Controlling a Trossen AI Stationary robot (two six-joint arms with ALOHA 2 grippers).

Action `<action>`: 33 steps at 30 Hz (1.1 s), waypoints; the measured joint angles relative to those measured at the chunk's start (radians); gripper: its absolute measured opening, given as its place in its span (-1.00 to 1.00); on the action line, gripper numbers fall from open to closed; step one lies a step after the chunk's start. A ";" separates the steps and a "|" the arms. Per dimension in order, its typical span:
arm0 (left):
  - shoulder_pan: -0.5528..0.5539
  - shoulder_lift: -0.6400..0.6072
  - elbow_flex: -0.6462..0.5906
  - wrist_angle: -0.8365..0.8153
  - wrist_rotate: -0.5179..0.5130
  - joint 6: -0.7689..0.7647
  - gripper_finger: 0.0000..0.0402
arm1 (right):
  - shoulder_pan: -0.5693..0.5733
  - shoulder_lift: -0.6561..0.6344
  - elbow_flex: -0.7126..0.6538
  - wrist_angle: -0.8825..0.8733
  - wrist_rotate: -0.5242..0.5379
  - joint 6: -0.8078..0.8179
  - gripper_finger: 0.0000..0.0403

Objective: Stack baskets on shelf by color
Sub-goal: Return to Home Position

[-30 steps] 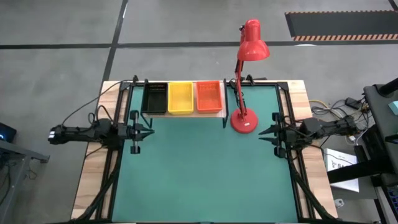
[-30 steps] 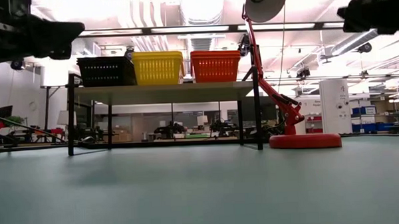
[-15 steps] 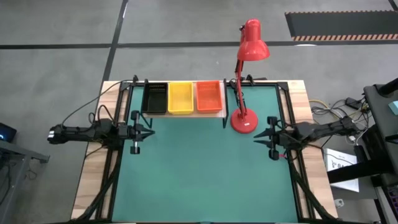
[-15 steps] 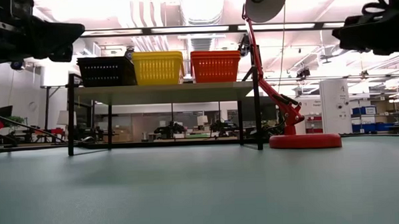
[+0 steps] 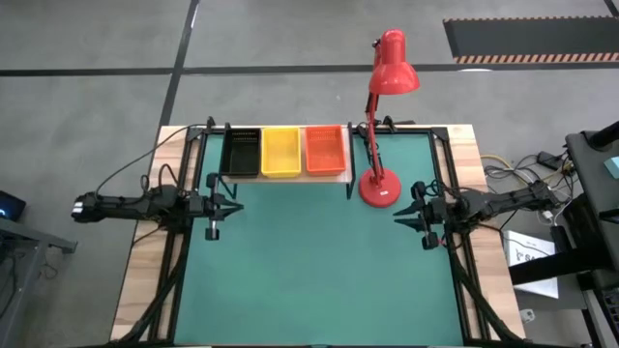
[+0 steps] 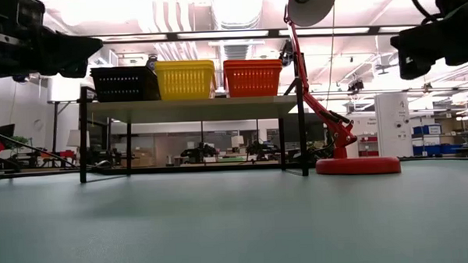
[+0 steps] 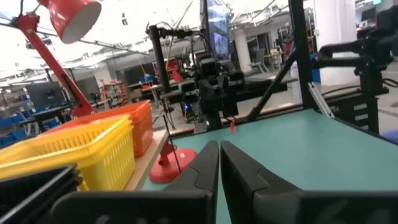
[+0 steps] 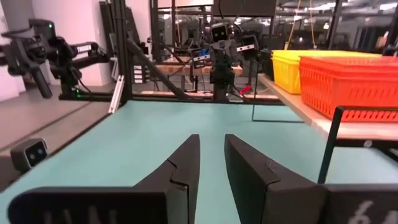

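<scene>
On the shelf (image 5: 345,170) at the table's far edge, a black basket (image 5: 241,152), a yellow basket (image 5: 280,152) and an orange-red basket (image 5: 325,150) rest on their bottoms in a row. The low view shows them on the board (image 6: 194,105) side by side. My left gripper (image 5: 232,204) hangs level and shut at the table's left side, near the black basket's end of the shelf. At the right side my right gripper (image 5: 399,214) hangs level, its fingers (image 8: 186,155) a little apart with nothing between them.
A red desk lamp stands with its round base (image 5: 379,188) on the green mat just right of the shelf, close to my right gripper; its arm leans up over the shelf's right end. The green mat (image 5: 319,280) in front of the shelf bears nothing else.
My right gripper has come down a little, shifted slightly toward the table's near edge and rolled about its own axis. The baskets have stayed where they were.
</scene>
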 joint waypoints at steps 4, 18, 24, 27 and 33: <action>0.000 0.007 -0.001 -0.001 0.000 0.000 -1.00 | 0.000 0.000 0.000 0.000 0.000 0.017 -0.66; 0.000 0.036 -0.001 -0.001 0.000 0.000 -1.00 | 0.000 0.000 -0.001 0.000 0.000 -0.017 -0.66; 0.000 0.052 -0.002 -0.002 0.000 -0.001 -1.00 | 0.000 0.000 -0.001 0.000 0.000 -0.017 -0.66; 0.000 0.062 -0.002 -0.002 0.000 0.000 -1.00 | 0.000 0.000 -0.001 0.000 0.000 -0.017 -0.66; 0.000 0.076 -0.002 -0.001 0.000 -0.001 -1.00 | 0.000 0.000 -0.001 0.000 0.000 -0.017 -0.66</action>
